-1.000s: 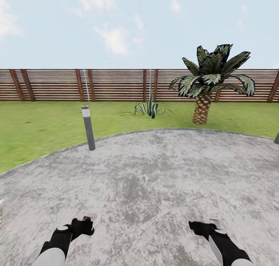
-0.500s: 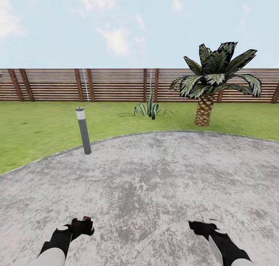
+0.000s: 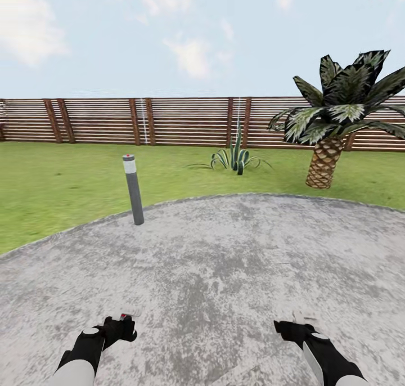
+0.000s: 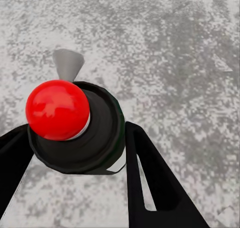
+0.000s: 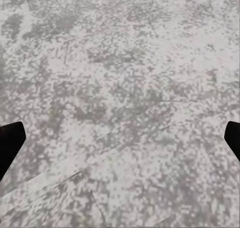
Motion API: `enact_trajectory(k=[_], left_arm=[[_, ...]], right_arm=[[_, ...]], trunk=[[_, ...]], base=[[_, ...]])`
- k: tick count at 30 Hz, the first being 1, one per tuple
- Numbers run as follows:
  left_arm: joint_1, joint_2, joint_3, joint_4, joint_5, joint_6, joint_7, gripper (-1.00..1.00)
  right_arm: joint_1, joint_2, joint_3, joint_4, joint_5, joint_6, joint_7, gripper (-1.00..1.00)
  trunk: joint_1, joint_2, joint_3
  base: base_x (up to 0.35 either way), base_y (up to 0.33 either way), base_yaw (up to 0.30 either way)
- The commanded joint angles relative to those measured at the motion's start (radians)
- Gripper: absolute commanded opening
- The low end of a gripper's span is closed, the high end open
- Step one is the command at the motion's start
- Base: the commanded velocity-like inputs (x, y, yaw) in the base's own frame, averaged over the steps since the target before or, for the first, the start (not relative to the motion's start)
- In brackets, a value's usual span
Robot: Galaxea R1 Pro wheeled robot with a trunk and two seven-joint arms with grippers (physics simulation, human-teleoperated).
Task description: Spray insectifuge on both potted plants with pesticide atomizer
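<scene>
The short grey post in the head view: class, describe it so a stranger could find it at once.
Start at the brown slatted fence across the back, then come forward over the lawn to the edge of the round grey patio. There stands the short grey post, left of the spiky plant and the palm. It alone is a bare upright pole, pale-banded and red-topped.

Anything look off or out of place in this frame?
Nothing stands out. The left gripper holds the pesticide atomizer over the patio; the right gripper is open. The bollard light, palm tree and fence stand upright.
</scene>
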Motion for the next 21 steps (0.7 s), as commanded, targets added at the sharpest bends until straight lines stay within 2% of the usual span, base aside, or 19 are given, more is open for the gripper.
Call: enact_trajectory(k=[1, 12, 18, 21], left_arm=[[-0.002, -0.001, 0.008, -0.002, -0.006, -0.001, -0.007, -1.0], [-0.002, -0.001, 0.008, -0.004, -0.006, 0.0, -0.008, -1.0], [-0.003, -0.001, 0.008, -0.004, -0.005, 0.001, -0.008, -1.0], [-0.002, -0.001, 0.008, -0.004, -0.005, 0.001, -0.008, -1.0]], right_arm=[[0.0, 0.001, -0.008, -0.002, 0.01, 0.005, 0.008, 1.0], [0.0, 0.001, -0.008, -0.002, 0.01, 0.005, 0.007, 1.0], [0.0, 0.001, -0.008, -0.002, 0.011, 0.005, 0.005, 1.0], [0.0, 0.001, -0.008, -0.001, 0.01, 0.005, 0.005, 1.0]], trunk=[[0.0, 0.0, -0.002], [0.0, 0.0, -0.008], [0.0, 0.0, -0.009], [0.0, 0.0, -0.009]], base=[[0.249, -0.04, 0.22], [0.061, -0.005, 0.225], [0.283, 0.0, 0.248], [0.33, 0.0, 0.118]])
